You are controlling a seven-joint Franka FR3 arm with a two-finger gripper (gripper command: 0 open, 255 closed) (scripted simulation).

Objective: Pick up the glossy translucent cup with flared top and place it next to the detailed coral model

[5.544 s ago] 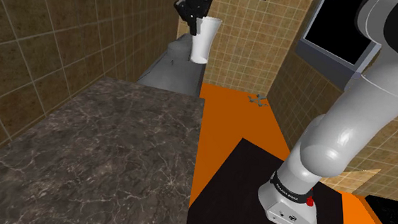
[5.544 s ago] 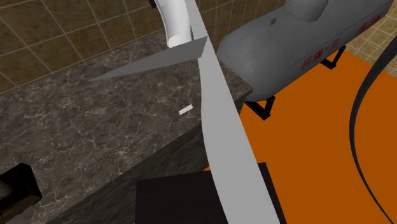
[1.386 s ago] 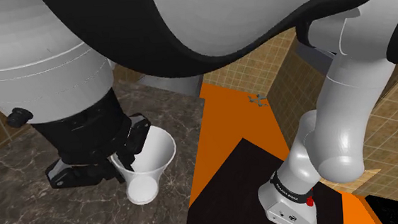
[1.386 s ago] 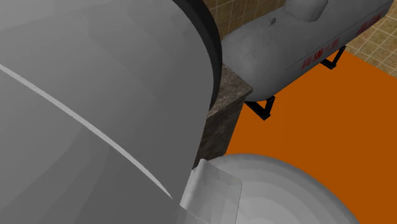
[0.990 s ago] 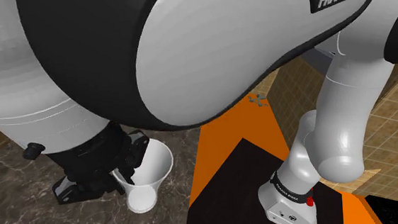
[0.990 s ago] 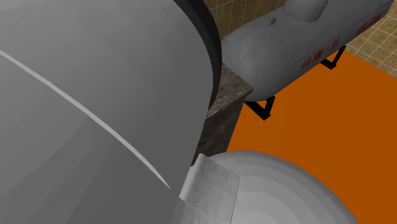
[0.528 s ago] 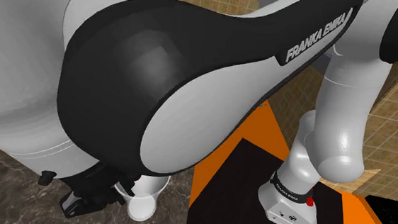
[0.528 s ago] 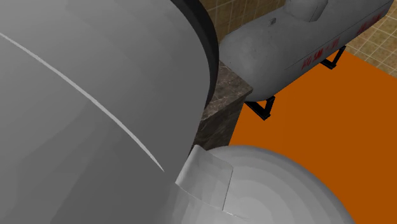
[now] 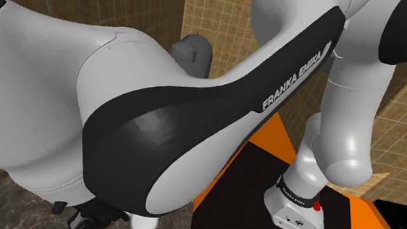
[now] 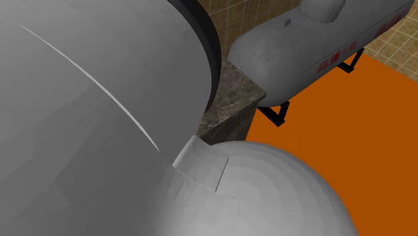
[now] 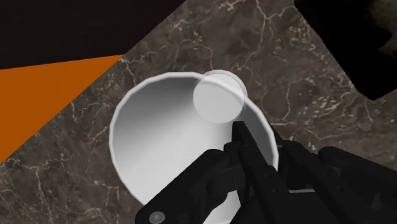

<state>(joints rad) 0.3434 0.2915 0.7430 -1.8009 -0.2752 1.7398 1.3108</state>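
Over marbled counter [image 11: 273, 57], hand [image 11: 259, 139] clamped on white cup [image 11: 159, 133] — near rim hidden, base perhaps touching.

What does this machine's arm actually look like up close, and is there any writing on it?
The arm is built from fat, rounded white segments with glossy black bands at the joints. One black band carries white FRANKA EMIKA lettering. The collar at its foot has a small red button. The gripper is all black, with two slim fingers.
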